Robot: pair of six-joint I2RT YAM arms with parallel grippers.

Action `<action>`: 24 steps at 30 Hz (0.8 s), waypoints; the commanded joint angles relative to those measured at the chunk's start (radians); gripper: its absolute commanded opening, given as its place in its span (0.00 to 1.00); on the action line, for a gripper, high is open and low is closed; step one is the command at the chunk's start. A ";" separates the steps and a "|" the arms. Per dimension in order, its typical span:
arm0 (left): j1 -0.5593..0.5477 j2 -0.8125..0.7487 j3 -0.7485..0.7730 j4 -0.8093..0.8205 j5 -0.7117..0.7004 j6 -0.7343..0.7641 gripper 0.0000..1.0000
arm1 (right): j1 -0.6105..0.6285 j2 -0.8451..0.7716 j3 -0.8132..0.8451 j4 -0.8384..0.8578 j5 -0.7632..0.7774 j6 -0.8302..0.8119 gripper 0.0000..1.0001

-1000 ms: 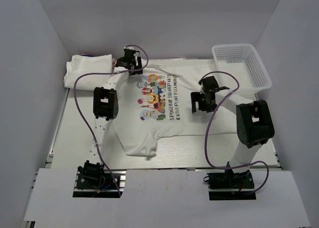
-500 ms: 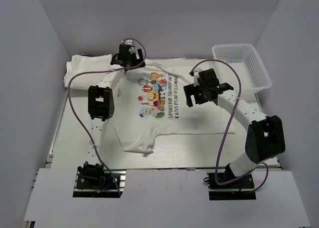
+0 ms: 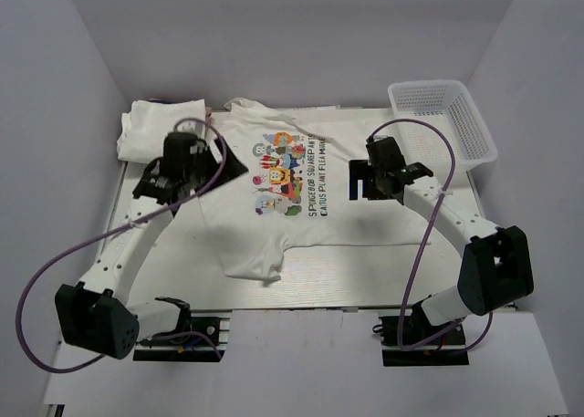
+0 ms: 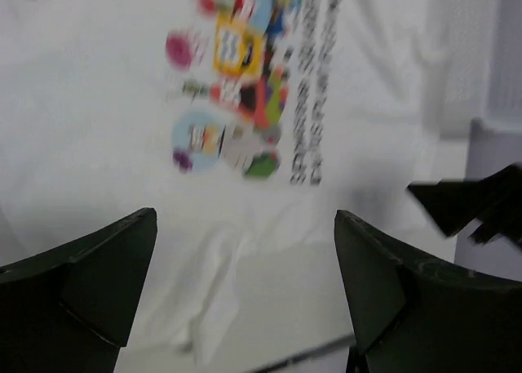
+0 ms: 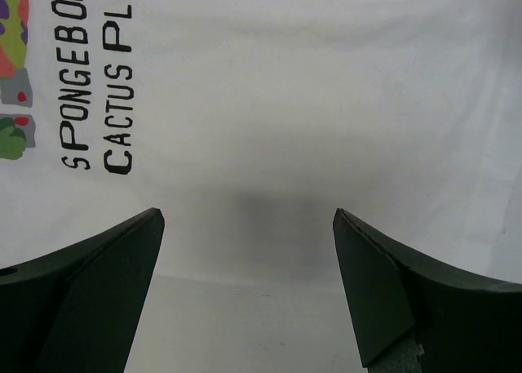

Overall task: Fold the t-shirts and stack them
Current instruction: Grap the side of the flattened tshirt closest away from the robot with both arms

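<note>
Printed t-shirt (image 3: 310, 212) lies flat, print up, mid-table, with its near sleeve rumpled. A folded t-shirt (image 3: 160, 127) sits at the far-left corner, probably the base of your stack. Left gripper (image 4: 245, 216): fingers spread, nothing between them, hovering over the shirt's left end. Right gripper (image 5: 247, 214): also spread and empty, above plain cloth beside the lettering. You have them at opposite ends, presumably to pinch both for the first fold.
</note>
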 commanded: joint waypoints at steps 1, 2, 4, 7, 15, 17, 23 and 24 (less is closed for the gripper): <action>-0.034 -0.041 -0.182 -0.238 0.092 -0.093 1.00 | -0.004 -0.033 -0.002 -0.025 -0.006 0.070 0.90; -0.050 -0.042 -0.226 -0.275 0.092 -0.111 1.00 | -0.006 -0.029 -0.002 -0.047 -0.032 0.064 0.90; -0.065 -0.051 -0.257 -0.346 0.134 -0.143 1.00 | -0.003 -0.032 -0.002 -0.082 -0.034 0.070 0.90; -0.122 -0.092 -0.361 -0.333 0.182 -0.206 1.00 | -0.004 -0.069 -0.071 -0.065 -0.046 0.079 0.90; -0.191 -0.101 -0.497 -0.362 0.081 -0.271 0.97 | -0.024 -0.179 -0.217 -0.168 0.098 0.259 0.90; -0.200 -0.092 -0.541 -0.340 0.055 -0.283 0.97 | -0.053 -0.202 -0.243 -0.191 0.130 0.309 0.90; -0.200 -0.017 -0.629 -0.179 0.007 -0.352 0.88 | -0.131 -0.274 -0.303 -0.255 0.160 0.319 0.90; -0.191 -0.003 -0.629 -0.168 -0.006 -0.352 0.88 | -0.157 -0.288 -0.320 -0.266 0.155 0.322 0.90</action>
